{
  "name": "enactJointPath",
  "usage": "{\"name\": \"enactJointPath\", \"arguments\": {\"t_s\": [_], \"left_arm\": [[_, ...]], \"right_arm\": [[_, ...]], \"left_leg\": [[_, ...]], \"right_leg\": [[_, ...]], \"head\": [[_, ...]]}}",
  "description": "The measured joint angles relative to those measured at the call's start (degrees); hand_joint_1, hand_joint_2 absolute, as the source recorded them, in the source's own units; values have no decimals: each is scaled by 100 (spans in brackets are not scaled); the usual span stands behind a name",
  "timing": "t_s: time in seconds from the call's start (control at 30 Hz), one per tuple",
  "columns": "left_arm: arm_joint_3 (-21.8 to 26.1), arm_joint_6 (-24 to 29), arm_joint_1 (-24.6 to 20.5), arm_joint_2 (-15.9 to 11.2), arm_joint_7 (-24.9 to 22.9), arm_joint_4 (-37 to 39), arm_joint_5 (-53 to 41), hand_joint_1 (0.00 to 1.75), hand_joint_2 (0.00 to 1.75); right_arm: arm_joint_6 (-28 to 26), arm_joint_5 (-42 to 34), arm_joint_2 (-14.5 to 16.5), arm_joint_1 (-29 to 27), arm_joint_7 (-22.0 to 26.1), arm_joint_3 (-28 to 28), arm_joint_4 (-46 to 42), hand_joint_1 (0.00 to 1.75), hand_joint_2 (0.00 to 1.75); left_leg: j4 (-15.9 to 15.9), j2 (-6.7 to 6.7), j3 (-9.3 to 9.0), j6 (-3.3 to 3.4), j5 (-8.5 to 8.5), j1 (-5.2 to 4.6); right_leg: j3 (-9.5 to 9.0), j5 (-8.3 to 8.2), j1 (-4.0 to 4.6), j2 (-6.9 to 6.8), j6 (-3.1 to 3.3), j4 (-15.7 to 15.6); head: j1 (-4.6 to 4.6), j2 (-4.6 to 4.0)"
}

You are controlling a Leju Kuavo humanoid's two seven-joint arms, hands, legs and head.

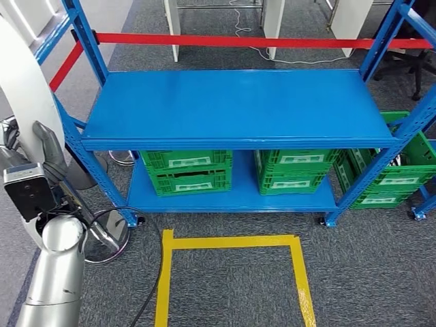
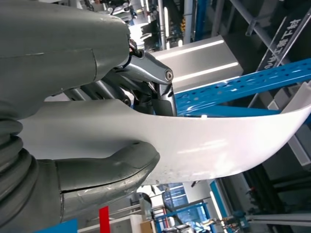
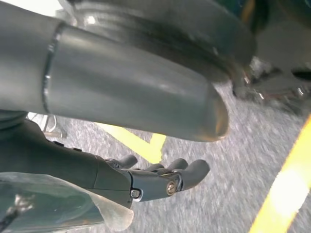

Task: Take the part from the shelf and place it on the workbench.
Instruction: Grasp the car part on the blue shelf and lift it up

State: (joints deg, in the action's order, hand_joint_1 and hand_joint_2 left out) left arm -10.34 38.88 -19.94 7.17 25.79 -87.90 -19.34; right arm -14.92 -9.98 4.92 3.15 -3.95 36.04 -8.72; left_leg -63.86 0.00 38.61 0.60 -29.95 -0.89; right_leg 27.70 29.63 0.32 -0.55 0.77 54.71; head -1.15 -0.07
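Observation:
The part is a large white curved panel (image 1: 20, 88) at the left edge of the head view, raised beside the blue shelf (image 1: 236, 109). My left hand (image 1: 49, 153) grips it. In the left wrist view the panel (image 2: 205, 145) sits between the grey thumb (image 2: 106, 170) below it and the darker fingers (image 2: 146, 73) above it. My right hand (image 3: 139, 97) hangs over grey carpet, holding nothing, with its fingers (image 3: 176, 177) loosely extended. The shelf's top board is bare.
Green crates (image 1: 186, 170) (image 1: 293, 170) sit on the shelf's lower board, and another (image 1: 401, 170) stands to the right. A yellow tape square (image 1: 231, 242) marks the carpet in front. A black cable (image 1: 154, 272) and a round stand base (image 1: 105, 238) lie near my left arm.

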Motion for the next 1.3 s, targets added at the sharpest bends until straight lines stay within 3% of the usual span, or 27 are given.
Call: {"name": "enactJointPath", "arguments": {"t_s": [0.03, 0.07, 0.1, 0.13, 0.2, 0.23, 0.3, 0.33, 0.4, 0.47, 0.53, 0.57, 0.6, 0.63, 0.67, 0.73, 0.8, 0.83, 0.93, 1.0, 1.07, 1.1, 1.13, 1.17, 1.23, 1.3], "left_arm": [[0, 0, 2, -13, -3, -4, 0, 175, 175], [0, 0, 5, -26, -6, -5, 0, 175, 175], [0, 1, 9, -35, -7, -5, 0, 175, 175], [0, 1, 10, -40, -8, -5, 0, 175, 175], [0, 2, 11, -43, -9, -7, 0, 175, 175], [-1, 2, 9, -43, -9, -14, -1, 175, 175], [-7, 5, 5, -42, -9, -37, -4, 175, 175], [-11, 9, 3, -42, -9, -46, -6, 175, 175], [-16, 14, 11, -43, -10, -51, -6, 175, 175], [-20, 22, 21, -40, -11, -51, -11, 175, 175], [-22, 43, 22, -40, -11, -51, -22, 175, 175], [-22, 56, 25, -41, -11, -51, -26, 175, 175], [-21, 67, 30, -42, -11, -51, -26, 175, 175], [-21, 74, 35, -43, -11, -51, -25, 175, 175], [-20, 79, 39, -45, -10, -51, -24, 175, 175], [-18, 86, 41, -51, -9, -52, -24, 175, 175], [-14, 96, 39, -59, -5, -61, -25, 175, 175], [-12, 100, 38, -62, 0, -66, -27, 175, 175], [-9, 103, 38, -73, 12, -70, -35, 175, 175], [-9, 104, 39, -87, 15, -70, -40, 175, 175], [-9, 105, 57, -104, 17, -70, -42, 175, 175], [-9, 105, 69, -111, 18, -70, -42, 175, 175], [-8, 105, 78, -117, 18, -70, -42, 175, 175], [-8, 105, 81, -120, 18, -70, -42, 175, 175], [-7, 106, 80, -121, 19, -70, -42, 175, 175], [-6, 107, 78, -122, 24, -71, -43, 175, 175]], "right_arm": [[2, -1, 0, -4, 0, 0, 0, 0, 0], [4, -1, 0, -7, -1, 0, 0, 0, 0], [4, -1, 0, -7, -1, 0, 0, 0, 0], [4, 0, -1, -6, -1, 0, 0, 0, 0], [5, 1, 0, -5, -1, 0, 0, 0, 0], [6, 1, 0, -4, -1, 0, -1, 0, 0], [5, 1, 1, -2, -2, 0, -2, 0, 0], [5, 1, 1, -1, -2, 0, -2, 0, 0], [5, 0, 1, -12, -5, 0, 0, 0, 0], [8, 1, -1, -26, -8, 0, 2, 0, 0], [11, 4, -1, -27, -7, 0, 2, 0, 0], [16, 4, -1, -25, -4, 0, 2, 0, 0], [28, -1, -1, -23, 4, 0, 1, 0, 0], [49, -12, -1, -23, 22, 0, 1, 0, 0], [78, -26, -1, -25, 51, 0, -1, 0, 0], [149, -61, -1, -24, 125, -1, -3, 0, 0], [225, -98, -2, -16, 199, -4, -6, 0, 0], [259, -115, -3, -13, 242, -7, -7, 0, 0], [345, -160, 0, -16, 370, -23, -8, 0, 0], [384, -191, 1, -26, 430, -46, -9, 0, 0], [402, -211, -1, -33, 471, -78, -9, 0, 0], [408, -216, -1, -34, 490, -90, -9, 0, 0], [413, -218, -1, -36, 510, -101, -9, 0, 0], [418, -219, -1, -38, 533, -105, -9, 0, 0], [430, -220, -1, -38, 577, -108, -9, 0, 0], [439, -220, -1, -31, 603, -109, -9, 0, 0]], "left_leg": [[-364, 0, 57, -35, -276, 27], [-720, 0, 96, -66, -442, 53], [-969, 0, 92, -90, -448, 75], [-1058, 0, 28, -109, -323, 94], [-690, 0, -344, -133, 19, 127], [-306, -1, -617, -134, 52, 132], [372, -10, -1039, -90, -102, 126], [539, -15, -1114, -56, -179, 113], [605, -12, -1038, 32, -147, 116], [625, -1, -912, 132, -42, 136], [622, 5, -778, 184, 71, 139], [619, 7, -708, 188, 128, 136], [616, 8, -640, 187, 182, 132], [612, 10, -577, 183, 232, 129], [609, 10, -523, 176, 276, 126], [602, 7, -458, 150, 344, 117], [589, 9, -425, 103, 408, 100], [585, 12, -404, 73, 445, 95], [511, 10, -315, -25, 432, 86], [110, 4, -159, -87, 116, 98], [-642, 4, 89, -133, -302, 117], [-929, 4, 165, -145, -413, 123], [-1030, 4, 153, -149, -412, 125], [-891, 4, 34, -145, -300, 126], [-157, 4, -415, -107, 15, 122], [433, 3, -727, -53, 141, 100]], "right_leg": [[85, -64, -2, -3, 14, 13], [176, -125, -4, -4, 13, 32], [273, -181, -7, -6, 9, 63], [377, -228, -12, -8, 1, 103], [584, -303, -26, -11, -32, 215], [673, -330, -24, -8, -56, 279], [793, -399, -15, -1, -114, 364], [832, -446, -13, 1, -147, 380], [903, -496, -21, 10, -224, 386], [1038, -215, -31, 28, -290, 590], [1236, 300, -45, 37, -334, 1190], [1324, 462, -48, 37, -349, 1562], [1373, 488, -48, 37, -357, 1858], [1347, 387, -48, 37, -356, 1999], [1219, 211, -47, 37, -344, 1928], [678, -36, -38, 41, -291, 1225], [157, 9, -20, 45, -235, 448], [35, 65, -10, 47, -219, 244], [37, 59, -44, 37, -151, 101], [87, 7, -68, 21, -73, 79], [158, -42, -57, 16, -37, 89], [193, -63, -51, 15, -31, 99], [228, -80, -47, 16, -31, 117], [258, -88, -46, 17, -33, 141], [302, -89, -42, 20, -44, 195], [353, -101, -31, 20, -84, 233]], "head": [[4, 0], [7, 0], [7, 0], [8, 0], [9, 0], [11, 0], [10, 0], [7, 0], [8, 0], [-6, 0], [-26, 0], [-31, 0], [-35, 0], [-38, 0], [-41, 0], [-42, 0], [-37, 0], [-36, 0], [-26, 0], [2, 0], [19, 0], [19, 0], [20, 0], [20, 0], [20, 0], [17, 0]]}}
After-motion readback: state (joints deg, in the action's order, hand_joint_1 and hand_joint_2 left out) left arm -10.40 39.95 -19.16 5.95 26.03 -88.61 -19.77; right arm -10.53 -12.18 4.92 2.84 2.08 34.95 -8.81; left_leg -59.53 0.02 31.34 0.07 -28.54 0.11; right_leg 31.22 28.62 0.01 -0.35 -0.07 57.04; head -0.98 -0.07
